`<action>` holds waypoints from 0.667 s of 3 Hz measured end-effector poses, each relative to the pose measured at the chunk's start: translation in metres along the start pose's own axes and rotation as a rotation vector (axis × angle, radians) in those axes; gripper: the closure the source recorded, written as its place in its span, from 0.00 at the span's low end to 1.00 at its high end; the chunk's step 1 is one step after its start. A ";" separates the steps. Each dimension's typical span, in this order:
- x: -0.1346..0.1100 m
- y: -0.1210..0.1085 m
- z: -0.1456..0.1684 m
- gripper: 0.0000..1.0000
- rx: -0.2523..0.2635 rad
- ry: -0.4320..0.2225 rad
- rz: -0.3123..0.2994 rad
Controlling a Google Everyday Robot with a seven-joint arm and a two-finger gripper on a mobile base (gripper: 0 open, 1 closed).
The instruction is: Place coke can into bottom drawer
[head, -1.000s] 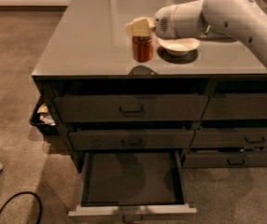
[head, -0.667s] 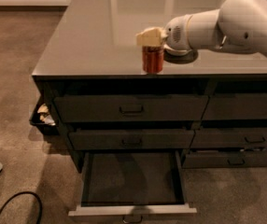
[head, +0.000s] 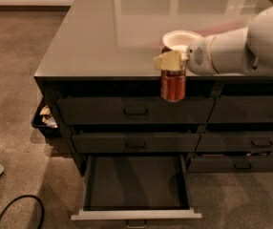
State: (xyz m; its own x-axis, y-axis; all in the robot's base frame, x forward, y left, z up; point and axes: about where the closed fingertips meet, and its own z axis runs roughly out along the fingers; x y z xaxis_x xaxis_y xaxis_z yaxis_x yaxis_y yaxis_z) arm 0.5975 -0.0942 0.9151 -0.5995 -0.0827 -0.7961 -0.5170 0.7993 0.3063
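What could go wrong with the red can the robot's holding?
The gripper holds the coke can only by its top, high above the bottom drawer, so a slip might drop it hard. It hangs toward the drawer's right side and could clip that wall going down. The arm might nudge the white bowl beside it.

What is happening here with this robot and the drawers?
The robot's gripper is shut on the top of the coke can. It holds the can in the air just in front of the counter edge. The bottom drawer is below it, pulled open, with nothing visible inside. A white bowl sits on the counter behind the gripper. The can is not yet in the drawer.
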 end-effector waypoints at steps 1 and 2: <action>0.037 0.002 0.011 1.00 0.053 0.069 0.066; 0.086 -0.002 0.059 1.00 0.089 0.170 0.126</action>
State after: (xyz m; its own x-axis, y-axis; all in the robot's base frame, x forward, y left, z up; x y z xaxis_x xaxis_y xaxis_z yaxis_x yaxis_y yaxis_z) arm 0.5835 -0.0681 0.8152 -0.7543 -0.0718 -0.6526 -0.3798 0.8585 0.3446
